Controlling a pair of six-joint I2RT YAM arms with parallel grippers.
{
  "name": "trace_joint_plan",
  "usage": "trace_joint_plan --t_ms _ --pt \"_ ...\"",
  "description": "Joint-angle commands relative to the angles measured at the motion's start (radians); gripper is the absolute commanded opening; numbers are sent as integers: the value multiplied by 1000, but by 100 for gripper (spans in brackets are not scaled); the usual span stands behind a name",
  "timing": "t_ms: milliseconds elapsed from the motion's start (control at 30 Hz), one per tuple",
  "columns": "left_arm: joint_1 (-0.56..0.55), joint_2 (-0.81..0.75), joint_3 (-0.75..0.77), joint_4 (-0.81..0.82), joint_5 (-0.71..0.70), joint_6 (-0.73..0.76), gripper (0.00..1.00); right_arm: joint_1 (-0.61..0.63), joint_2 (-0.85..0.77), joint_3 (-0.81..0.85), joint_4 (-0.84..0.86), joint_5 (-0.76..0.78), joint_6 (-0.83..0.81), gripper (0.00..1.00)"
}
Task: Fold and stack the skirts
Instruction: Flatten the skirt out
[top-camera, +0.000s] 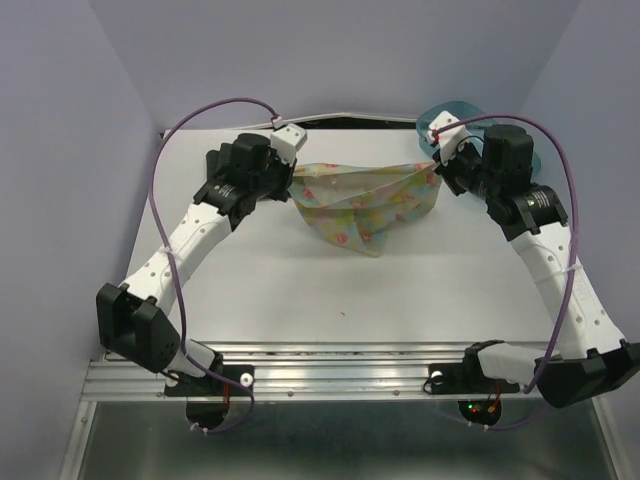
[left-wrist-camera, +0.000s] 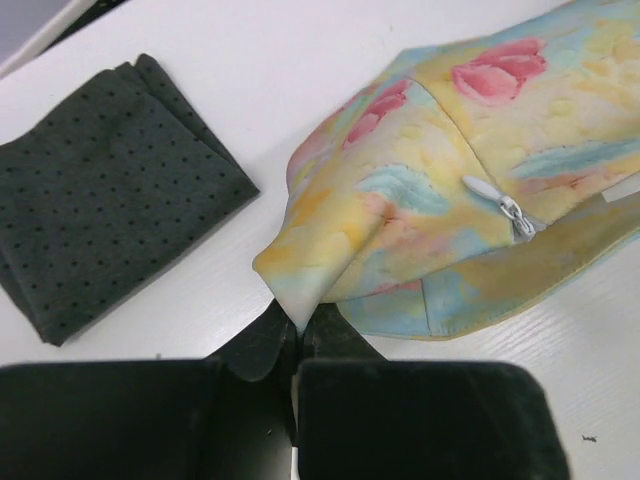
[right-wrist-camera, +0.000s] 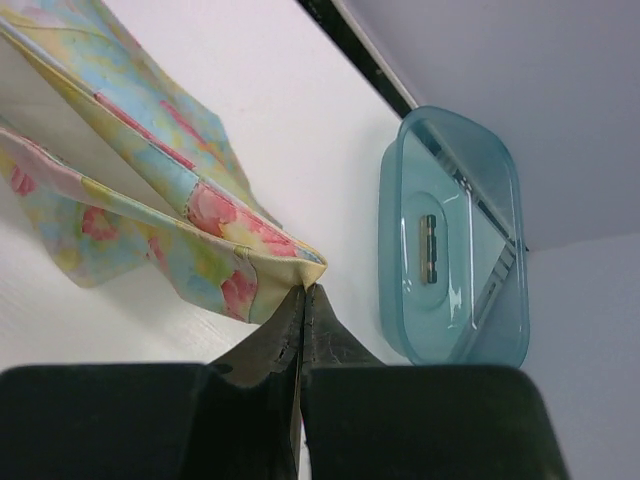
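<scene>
The pastel floral skirt (top-camera: 365, 205) hangs stretched between my two grippers at the back of the table, its lower part sagging onto the surface. At the skirt's left corner, my left gripper (top-camera: 292, 176) is shut on a pinch of the cloth (left-wrist-camera: 297, 322). The skirt's zipper (left-wrist-camera: 510, 212) shows in the left wrist view. My right gripper (top-camera: 438, 170) is shut on the right corner's yellow edge (right-wrist-camera: 304, 290). The dark dotted skirt (left-wrist-camera: 100, 200) lies folded flat on the table left of the floral one. In the top view the left arm hides it.
A translucent teal bin (top-camera: 455, 115) stands at the back right, close behind the right gripper, and shows too in the right wrist view as the bin (right-wrist-camera: 455, 240). The back wall and a dark gap (right-wrist-camera: 360, 55) run along the table's far edge.
</scene>
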Motion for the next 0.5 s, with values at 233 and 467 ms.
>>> trace_joint_plan --t_ms 233,467 --pt "53 -46 90 -134 -234 91 23 -69 46 134 221 109 124 1" --pt "82 25 89 -180 -4 73 0 -69 29 107 160 -94 161 1"
